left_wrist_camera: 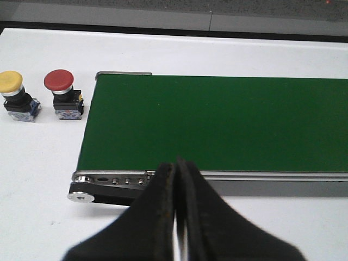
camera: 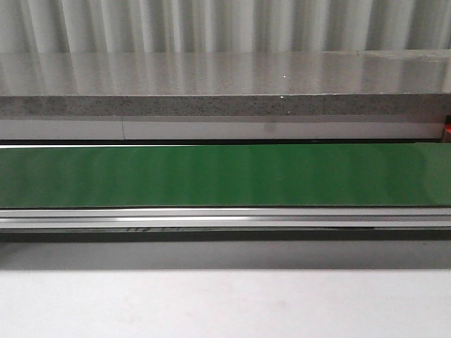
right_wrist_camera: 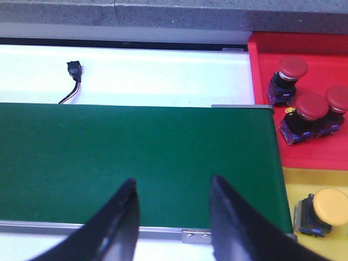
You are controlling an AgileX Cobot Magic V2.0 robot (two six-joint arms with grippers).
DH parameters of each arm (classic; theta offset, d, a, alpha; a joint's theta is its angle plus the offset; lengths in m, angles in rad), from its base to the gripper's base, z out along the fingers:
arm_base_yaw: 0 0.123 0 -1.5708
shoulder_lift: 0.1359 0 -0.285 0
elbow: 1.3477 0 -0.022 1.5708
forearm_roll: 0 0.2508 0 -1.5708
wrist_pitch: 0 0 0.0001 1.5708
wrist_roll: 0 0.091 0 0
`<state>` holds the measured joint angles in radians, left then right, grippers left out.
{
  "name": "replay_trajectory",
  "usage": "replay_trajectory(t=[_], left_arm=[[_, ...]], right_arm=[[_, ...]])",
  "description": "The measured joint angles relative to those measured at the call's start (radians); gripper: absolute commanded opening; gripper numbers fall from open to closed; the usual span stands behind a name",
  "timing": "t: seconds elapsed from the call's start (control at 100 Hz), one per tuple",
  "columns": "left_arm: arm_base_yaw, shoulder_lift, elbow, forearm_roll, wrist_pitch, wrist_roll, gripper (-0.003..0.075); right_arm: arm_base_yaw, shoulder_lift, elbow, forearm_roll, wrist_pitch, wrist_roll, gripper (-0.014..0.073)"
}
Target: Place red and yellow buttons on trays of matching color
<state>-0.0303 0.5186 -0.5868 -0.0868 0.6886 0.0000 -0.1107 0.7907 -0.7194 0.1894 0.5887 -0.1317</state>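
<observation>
Front view: green conveyor belt (camera: 225, 176) runs the full width of the frame, grey speckled ledge (camera: 225, 105) above it, white counter (camera: 225, 303) below. No buttons or arms show here.

My left fingers (left_wrist_camera: 178, 217) are pressed together, nothing between them, at lower centre of the left wrist view, over the belt's near rail (left_wrist_camera: 217, 176). At the left edge of that frame, on the white counter, stand two loose buttons — a yellow button (left_wrist_camera: 12, 82) with a domed yellow cap on a black and blue base, and just beside it a red button (left_wrist_camera: 58, 80), same build, red mushroom cap. Both upright, apart from each other and off the belt.

My right fingers (right_wrist_camera: 171, 217) are spread wide, holding nothing, over the belt. In the upper right of the right wrist view lies the red tray (right_wrist_camera: 261, 65) with three red-capped buttons, tilted; below it the yellow tray (right_wrist_camera: 293, 187) holds one yellow-capped button. Upper left — a small black connector (right_wrist_camera: 74, 70) with wires on the counter.
</observation>
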Motion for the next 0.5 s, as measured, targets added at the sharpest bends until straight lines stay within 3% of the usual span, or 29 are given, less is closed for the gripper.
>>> replay_trajectory(t=[0.16, 0.5], left_arm=[[0.000, 0.000, 0.000, 0.000, 0.000, 0.000, -0.0020], [0.000, 0.000, 0.000, 0.000, 0.000, 0.000, -0.0020]], right_arm=[[0.000, 0.000, 0.000, 0.000, 0.005, -0.004, -0.0073], [0.000, 0.000, 0.000, 0.000, 0.007, -0.004, -0.0067]])
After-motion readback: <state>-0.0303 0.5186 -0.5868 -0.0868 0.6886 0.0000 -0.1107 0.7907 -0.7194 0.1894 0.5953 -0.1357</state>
